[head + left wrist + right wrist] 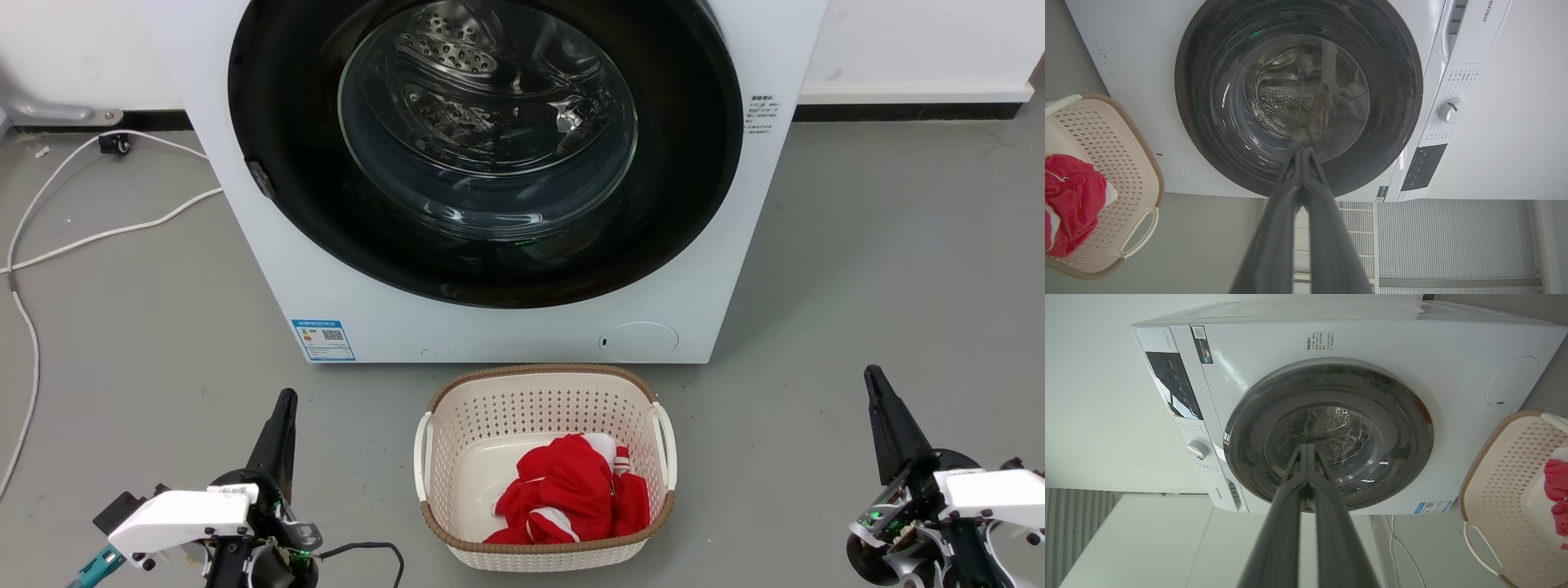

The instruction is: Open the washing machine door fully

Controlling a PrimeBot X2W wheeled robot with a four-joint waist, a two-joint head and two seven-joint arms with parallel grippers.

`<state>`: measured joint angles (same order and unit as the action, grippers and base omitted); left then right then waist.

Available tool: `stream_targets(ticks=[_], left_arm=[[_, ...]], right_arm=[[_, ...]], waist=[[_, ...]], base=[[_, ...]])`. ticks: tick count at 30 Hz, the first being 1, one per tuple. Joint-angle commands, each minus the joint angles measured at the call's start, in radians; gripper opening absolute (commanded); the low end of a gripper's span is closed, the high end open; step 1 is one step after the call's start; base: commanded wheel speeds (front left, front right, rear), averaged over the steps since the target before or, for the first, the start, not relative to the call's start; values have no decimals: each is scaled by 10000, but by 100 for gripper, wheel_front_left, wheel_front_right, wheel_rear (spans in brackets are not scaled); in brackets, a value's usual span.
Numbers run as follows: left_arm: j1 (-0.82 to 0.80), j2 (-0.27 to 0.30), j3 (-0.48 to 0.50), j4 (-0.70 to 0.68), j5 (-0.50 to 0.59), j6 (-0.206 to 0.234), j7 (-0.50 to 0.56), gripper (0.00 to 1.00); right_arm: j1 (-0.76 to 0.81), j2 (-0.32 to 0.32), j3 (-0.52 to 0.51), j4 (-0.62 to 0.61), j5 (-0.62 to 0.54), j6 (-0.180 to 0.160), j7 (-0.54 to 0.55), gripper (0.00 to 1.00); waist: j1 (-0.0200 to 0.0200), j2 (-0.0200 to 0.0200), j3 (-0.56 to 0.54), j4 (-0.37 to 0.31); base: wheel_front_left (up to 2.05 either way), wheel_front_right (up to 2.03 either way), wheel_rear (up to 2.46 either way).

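While washing machine door [282,122] closed, left claw [287,398] pinched.

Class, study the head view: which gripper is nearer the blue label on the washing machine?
Left. The left gripper lies just below the blue label in the head view; the right gripper is far across, past the laundry basket.
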<state>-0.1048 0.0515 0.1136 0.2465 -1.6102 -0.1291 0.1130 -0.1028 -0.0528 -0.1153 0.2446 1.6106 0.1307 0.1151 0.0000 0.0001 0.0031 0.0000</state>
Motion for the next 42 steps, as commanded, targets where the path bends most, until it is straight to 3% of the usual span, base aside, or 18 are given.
stream_targets(ticks=[1,3,4,20,42], left_arm=[[-92,-12,36,3,37,-29,38,0],[-92,-12,36,3,37,-30,38,0],[0,-2,0,0,0,0,0,100],[136,12,-552,-323,654,3,-675,100],[278,-12,-575,-1213,4737,-5,-1543,100]], right_arm=[[-127,37,-12,12,-21,0,18,0],[-127,37,-12,12,-21,0,18,0],[0,0,0,0,0,0,0,100],[321,10,314,-450,-426,0,-676,100],[579,11,593,-1515,-5459,0,-1548,100]], waist=[[0,-1,0,0],[0,-1,0,0],[0,-1,0,0],[0,-1,-19,5],[0,-1,-109,73]], base=[[0,0,0],[0,0,0],[0,0,0],[0,0,0],[0,0,0]])
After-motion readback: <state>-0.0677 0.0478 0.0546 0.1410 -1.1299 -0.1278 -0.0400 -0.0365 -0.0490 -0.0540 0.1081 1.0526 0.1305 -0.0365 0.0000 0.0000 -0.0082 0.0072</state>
